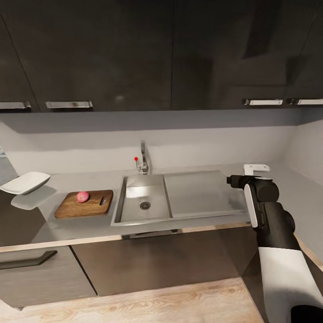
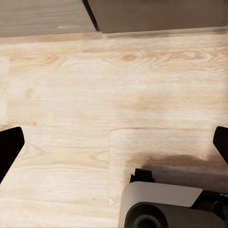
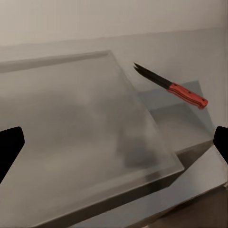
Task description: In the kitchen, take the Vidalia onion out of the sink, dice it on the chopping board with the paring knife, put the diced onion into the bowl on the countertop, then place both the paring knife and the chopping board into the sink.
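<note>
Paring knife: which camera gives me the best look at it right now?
The right wrist view: the paring knife lies in plain sight on the countertop beyond the drainboard's corner, red handle and dark blade both clear. In the head view the right arm stands where it would lie; the left wrist camera faces floor.

Black right arm (image 1: 269, 211) with white panels, black claw (image 1: 256, 169).
</note>
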Motion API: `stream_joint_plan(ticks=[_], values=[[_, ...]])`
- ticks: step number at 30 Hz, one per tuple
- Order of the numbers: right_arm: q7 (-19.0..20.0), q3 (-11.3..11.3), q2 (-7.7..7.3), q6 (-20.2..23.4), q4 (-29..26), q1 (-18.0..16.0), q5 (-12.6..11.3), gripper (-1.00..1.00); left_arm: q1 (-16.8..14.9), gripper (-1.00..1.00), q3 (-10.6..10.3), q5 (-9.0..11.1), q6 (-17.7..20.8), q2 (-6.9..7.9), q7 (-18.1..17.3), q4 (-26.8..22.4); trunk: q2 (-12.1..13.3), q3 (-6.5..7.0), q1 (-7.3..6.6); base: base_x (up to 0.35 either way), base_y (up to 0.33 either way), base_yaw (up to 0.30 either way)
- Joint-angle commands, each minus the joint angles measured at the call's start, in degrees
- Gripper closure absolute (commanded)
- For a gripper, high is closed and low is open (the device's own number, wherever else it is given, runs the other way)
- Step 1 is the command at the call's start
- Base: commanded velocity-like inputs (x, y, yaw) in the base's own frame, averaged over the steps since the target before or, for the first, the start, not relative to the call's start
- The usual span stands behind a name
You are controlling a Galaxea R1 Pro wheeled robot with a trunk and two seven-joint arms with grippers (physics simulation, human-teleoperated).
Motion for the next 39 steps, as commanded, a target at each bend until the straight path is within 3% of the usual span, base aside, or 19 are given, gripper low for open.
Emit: stream_joint_plan(ticks=[1, 10, 19, 30, 39], values=[[0.2, 0.0, -0.07, 0.3, 0.0, -0.1, 0.5, -1.0, -0.1, -1.0, -0.5, 0.5, -0.4, -0.03, 0.0, 0.2, -0.1, -0.13, 0.04, 0.031, -0.004, 0.0], [0.3, 0.0, -0.22, 0.3, 0.3, -0.1, 0.5, -1.0, -0.1, -1.0, -0.5, 0.5, 0.0, -0.15, 0.2, 0.2, -0.1, -0.13, 0.04, 0.068, -0.001, 0.0], [0.3, 0.0, -0.24, 0.2, 1.4, -0.1, 0.5, -1.0, -0.1, -1.0, -0.5, 0.5, 3.9, -0.21, 0.1, 0.2, -0.1, -0.13, 0.04, 0.282, -0.126, 0.0], [0.3, 0.0, -0.18, 0.1, 3.3, -0.1, 0.5, -1.0, -0.1, -1.0, -0.5, 0.5, 4.2, -0.21, 0.0, 0.2, -0.1, -0.13, 0.04, 0.274, -0.213, 0.0], [0.3, 0.2, -0.15, -1.5, 5.9, -0.1, 0.5, -1.0, -0.1, -1.0, -0.5, 0.5, 4.3, -0.21, 0.1, 0.2, -0.1, -0.13, 0.04, 0.053, -0.12, 0.0]])
